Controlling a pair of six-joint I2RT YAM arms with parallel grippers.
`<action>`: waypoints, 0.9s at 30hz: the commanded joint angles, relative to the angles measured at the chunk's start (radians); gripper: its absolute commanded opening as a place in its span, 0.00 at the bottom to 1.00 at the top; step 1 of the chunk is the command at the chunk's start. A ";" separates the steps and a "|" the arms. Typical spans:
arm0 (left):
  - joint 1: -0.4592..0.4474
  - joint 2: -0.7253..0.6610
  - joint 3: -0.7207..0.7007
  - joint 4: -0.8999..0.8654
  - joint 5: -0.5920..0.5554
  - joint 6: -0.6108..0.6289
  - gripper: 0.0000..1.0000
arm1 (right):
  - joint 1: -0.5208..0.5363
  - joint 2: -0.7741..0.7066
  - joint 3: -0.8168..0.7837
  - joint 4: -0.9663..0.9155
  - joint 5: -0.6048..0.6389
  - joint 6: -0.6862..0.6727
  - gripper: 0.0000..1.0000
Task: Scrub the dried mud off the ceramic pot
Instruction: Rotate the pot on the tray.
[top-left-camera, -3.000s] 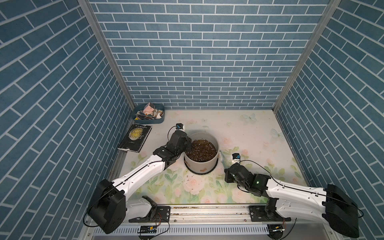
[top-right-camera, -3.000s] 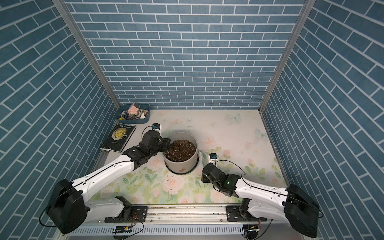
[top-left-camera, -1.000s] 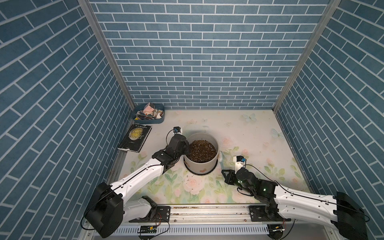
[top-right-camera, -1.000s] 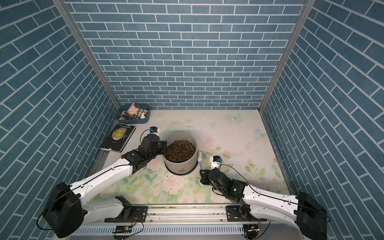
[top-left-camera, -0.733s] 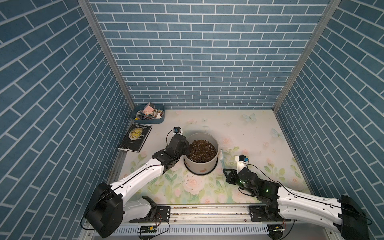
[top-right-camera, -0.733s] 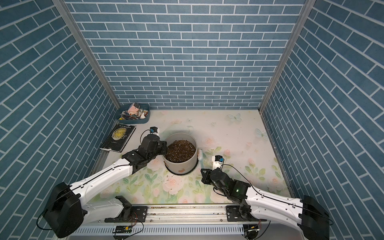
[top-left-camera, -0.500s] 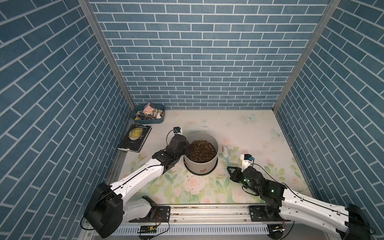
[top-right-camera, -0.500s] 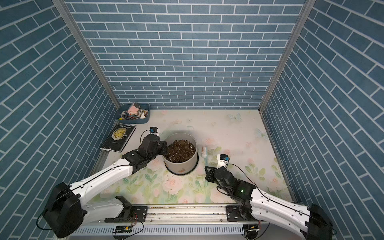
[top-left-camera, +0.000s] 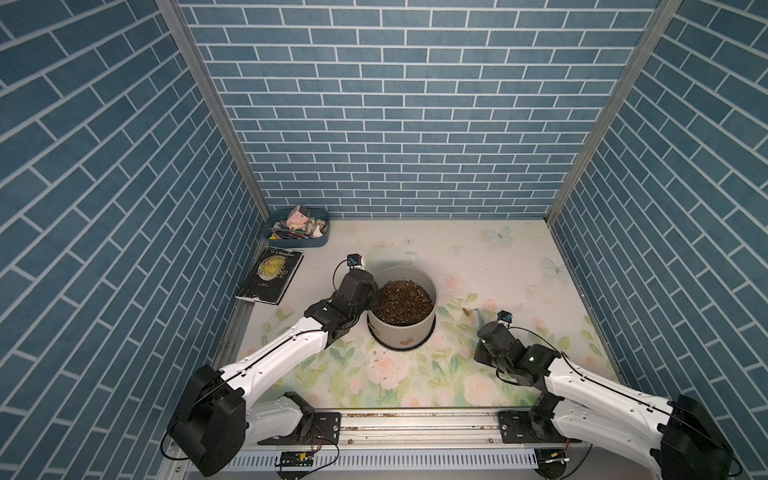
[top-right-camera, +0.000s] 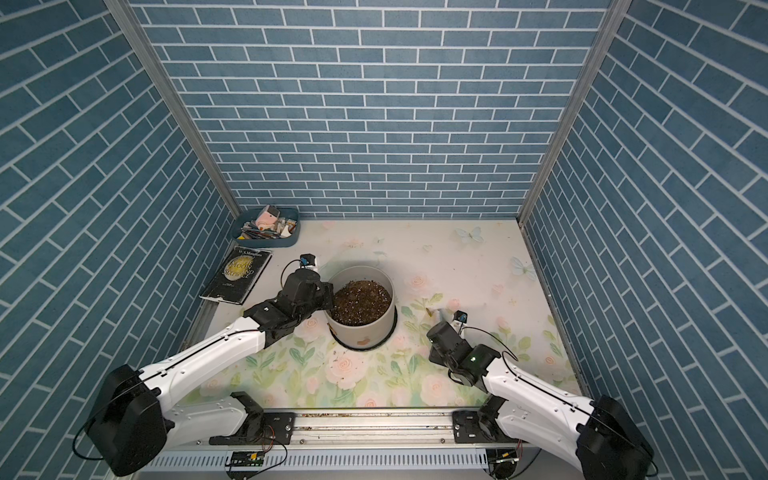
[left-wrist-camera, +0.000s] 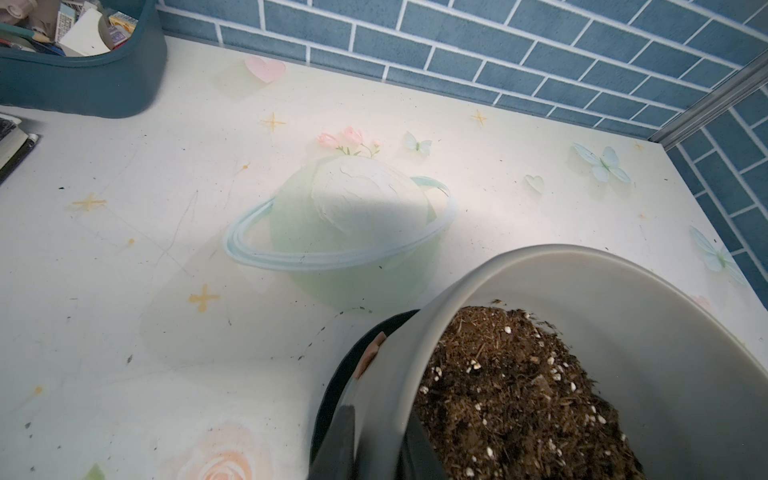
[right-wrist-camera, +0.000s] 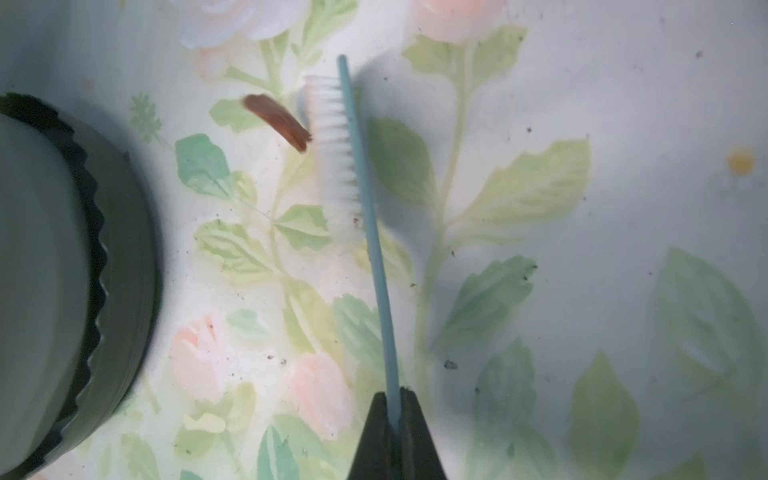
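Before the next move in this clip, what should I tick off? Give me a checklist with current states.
1. Left tool clamped over the ceramic pot rim: ok.
2. Right tool shut on the brush handle: ok.
3. Bristles turned toward the pot: ok.
4. Bristles touching the pot wall: not ok, they are apart from it, over the table.
5. Pot wall clean: not ok, dried mud shows low on the front.
6. Brown flake clear of the bristles: cannot tell.

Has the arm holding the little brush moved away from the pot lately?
Yes. The right gripper, shut on the brush, has drawn away from the ceramic pot toward the right wall.
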 joint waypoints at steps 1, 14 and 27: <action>-0.012 0.008 0.030 -0.032 0.017 -0.016 0.28 | -0.003 -0.007 0.057 -0.138 0.042 -0.064 0.00; -0.008 0.165 0.197 0.002 -0.026 0.089 0.74 | 0.178 -0.120 0.110 0.001 0.108 -0.124 0.00; -0.007 0.269 0.258 -0.069 -0.054 0.165 0.59 | 0.192 -0.127 0.071 0.093 0.064 -0.108 0.00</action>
